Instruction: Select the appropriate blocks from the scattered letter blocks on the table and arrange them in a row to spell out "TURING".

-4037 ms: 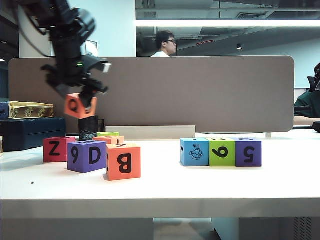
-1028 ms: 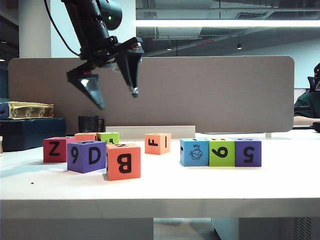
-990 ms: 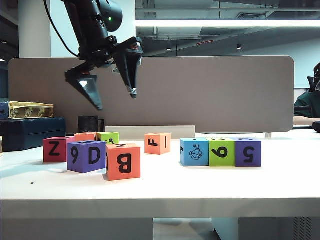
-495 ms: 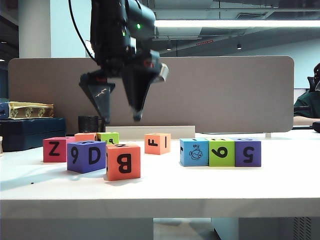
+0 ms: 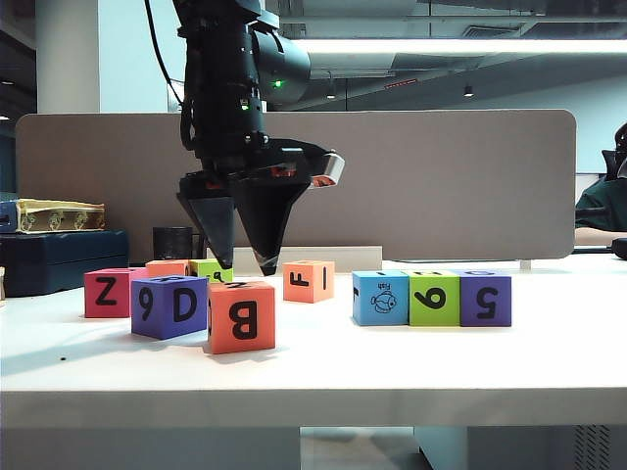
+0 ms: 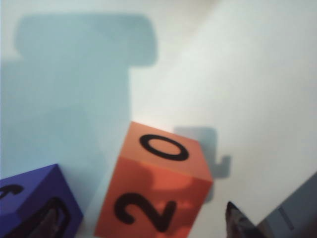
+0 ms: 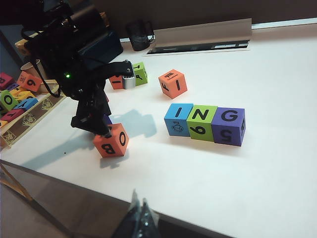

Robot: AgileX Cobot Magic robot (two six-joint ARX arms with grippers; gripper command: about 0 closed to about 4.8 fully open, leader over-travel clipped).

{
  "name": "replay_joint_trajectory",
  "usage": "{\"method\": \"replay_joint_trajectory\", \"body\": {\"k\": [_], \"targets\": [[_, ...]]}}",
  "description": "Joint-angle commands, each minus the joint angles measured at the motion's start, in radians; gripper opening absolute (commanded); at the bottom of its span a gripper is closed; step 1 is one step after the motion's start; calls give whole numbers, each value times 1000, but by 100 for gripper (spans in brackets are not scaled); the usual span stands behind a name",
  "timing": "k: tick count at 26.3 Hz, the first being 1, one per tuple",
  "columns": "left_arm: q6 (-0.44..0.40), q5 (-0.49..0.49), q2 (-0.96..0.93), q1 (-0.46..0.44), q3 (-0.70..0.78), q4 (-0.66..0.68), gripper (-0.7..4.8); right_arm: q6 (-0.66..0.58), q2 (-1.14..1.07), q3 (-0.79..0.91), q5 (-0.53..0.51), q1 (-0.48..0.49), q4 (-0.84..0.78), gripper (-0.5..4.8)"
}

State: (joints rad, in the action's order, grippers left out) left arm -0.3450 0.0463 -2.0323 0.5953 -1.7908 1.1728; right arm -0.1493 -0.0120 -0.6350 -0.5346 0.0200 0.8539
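My left gripper [image 5: 242,257] hangs open, fingers pointing down, just above the orange B block [image 5: 241,315]. In the left wrist view that orange block [image 6: 158,183] lies between the fingertips [image 6: 237,220], untouched, beside a purple block [image 6: 34,203]. A blue fish block [image 5: 381,298], a lime green block [image 5: 435,298] and a purple block [image 5: 486,298] stand in a row reading I N G [image 7: 201,122]. Red Z [image 5: 108,292], purple 9D [image 5: 171,305], another lime green block [image 5: 214,268] and orange F I [image 5: 309,281] sit loose. My right gripper [image 7: 139,210] is shut and empty by the table's front edge.
A brown-grey divider panel [image 5: 441,186] closes the back of the white table [image 5: 392,372]. A black cup [image 5: 173,242] and stacked boxes [image 5: 59,230] stand at the back left. A tray of spare blocks [image 7: 20,99] lies beyond the left arm.
The left gripper, which earlier held an orange block aloft, is empty; it swung right and came down over the orange B block, its wrist turning. The blocks kept still in the last second.
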Motion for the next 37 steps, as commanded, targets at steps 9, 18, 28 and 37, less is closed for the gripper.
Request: {"method": "replay_joint_trajectory", "body": {"k": [9, 18, 28, 37], "targets": [[-67, 44, -48, 4, 1, 34, 425, 0, 10, -3, -2, 0, -12, -1], [-67, -28, -86, 7, 1, 18, 230, 0, 10, -3, -1, 0, -12, -1], [-61, -304, -65, -9, -85, -10, 206, 0, 10, -3, 13, 0, -13, -1], [47, -270, -65, -129, -306, -96, 207, 0, 11, -3, 13, 0, -13, -1]]}}
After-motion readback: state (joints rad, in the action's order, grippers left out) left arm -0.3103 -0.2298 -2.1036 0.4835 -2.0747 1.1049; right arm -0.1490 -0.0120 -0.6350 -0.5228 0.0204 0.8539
